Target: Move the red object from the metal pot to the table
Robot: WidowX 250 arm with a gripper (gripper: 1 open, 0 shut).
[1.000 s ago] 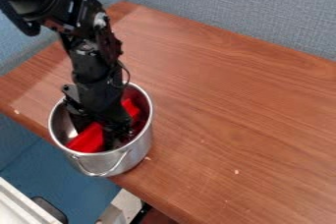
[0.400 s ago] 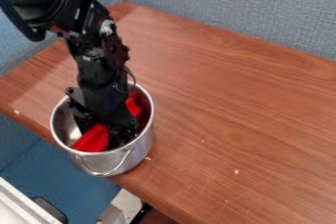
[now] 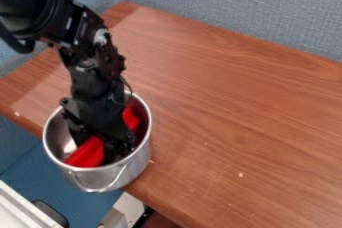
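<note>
The metal pot (image 3: 60, 167) stands near the table's (image 3: 227, 92) front left corner. Inside it the red object (image 3: 87, 153) lies tilted, one end low at the front and the other end (image 3: 131, 120) up against the far right wall. My gripper (image 3: 102, 130) reaches straight down into the pot, its dark fingers over the middle of the red object. The fingers hide that middle part, so I cannot make out whether they are clamped on it.
The black arm (image 3: 80, 47) rises from the pot toward the upper left. The table's front edge runs just below and left of the pot, with a drop to the floor. Bare wood stretches to the right and back.
The pot, the red object and my gripper have all shifted together a little to the left and toward the front edge. The arm leans further left.
</note>
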